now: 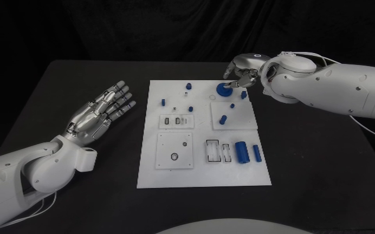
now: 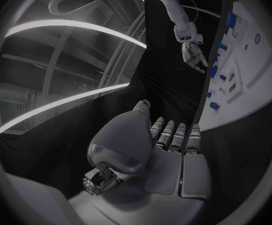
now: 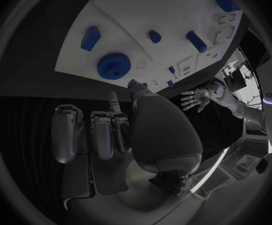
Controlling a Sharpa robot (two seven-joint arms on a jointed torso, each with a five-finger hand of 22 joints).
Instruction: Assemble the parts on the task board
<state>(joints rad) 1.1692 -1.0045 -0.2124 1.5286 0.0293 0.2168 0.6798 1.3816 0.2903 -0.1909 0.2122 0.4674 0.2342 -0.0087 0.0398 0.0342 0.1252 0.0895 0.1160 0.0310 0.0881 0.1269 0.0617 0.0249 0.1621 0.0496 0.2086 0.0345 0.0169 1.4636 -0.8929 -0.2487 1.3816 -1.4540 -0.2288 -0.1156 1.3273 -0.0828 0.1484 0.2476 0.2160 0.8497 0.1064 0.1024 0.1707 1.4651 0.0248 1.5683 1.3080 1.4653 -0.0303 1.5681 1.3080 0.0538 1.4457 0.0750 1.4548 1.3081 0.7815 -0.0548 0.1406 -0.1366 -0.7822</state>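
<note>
The white task board (image 1: 203, 175) lies in the middle of the black table. On its far right part sits a blue gear (image 1: 224, 88) (image 3: 114, 66). My right hand (image 1: 242, 75) (image 3: 111, 130) hovers just behind the gear, most fingers curled in and the thumb and one finger reaching toward it; the right wrist view shows a gap between them and the gear. Small blue pegs (image 1: 188, 86) (image 1: 224, 119) and a blue block (image 1: 244, 94) lie scattered on the board. My left hand (image 1: 102, 110) (image 2: 170, 150) is held flat and open to the left of the board, holding nothing.
Two blue cylinders (image 1: 241, 151) (image 1: 257, 153) lie at the board's near right beside a slotted recess (image 1: 219, 151). Square panels with holes (image 1: 174, 157) (image 1: 176, 121) take up the left half. Bare black table surrounds the board.
</note>
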